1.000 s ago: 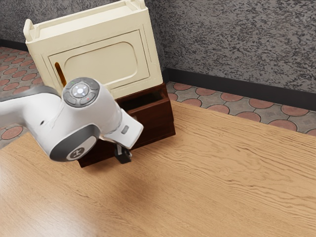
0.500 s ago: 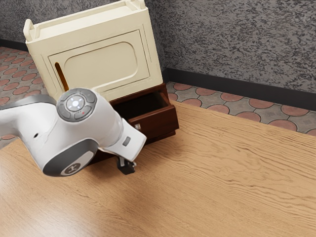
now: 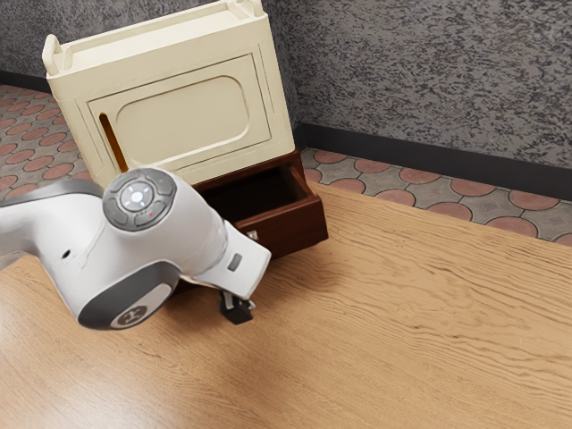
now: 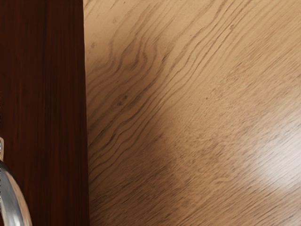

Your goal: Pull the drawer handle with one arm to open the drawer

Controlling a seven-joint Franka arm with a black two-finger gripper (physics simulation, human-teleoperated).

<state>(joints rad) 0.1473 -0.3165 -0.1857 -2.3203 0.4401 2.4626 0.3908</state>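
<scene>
Smooth white plastic-looking casing wraps the arm (image 3: 89, 237) at 8 o'clock in the exterior view, below a satin, cream, plastic-looking cabinet (image 3: 183, 125) at 11. Dark wood fronts the drawer (image 3: 290, 228); its curved metal handle (image 4: 16, 202) gleams. Glossy, grained wood tops the table (image 3: 402, 313) at 5; the mottled wall (image 3: 429, 71) at 1 looks rough.

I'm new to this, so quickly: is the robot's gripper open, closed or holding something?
Gripper: I can't tell whether it's open, closed or holding anything.
</scene>
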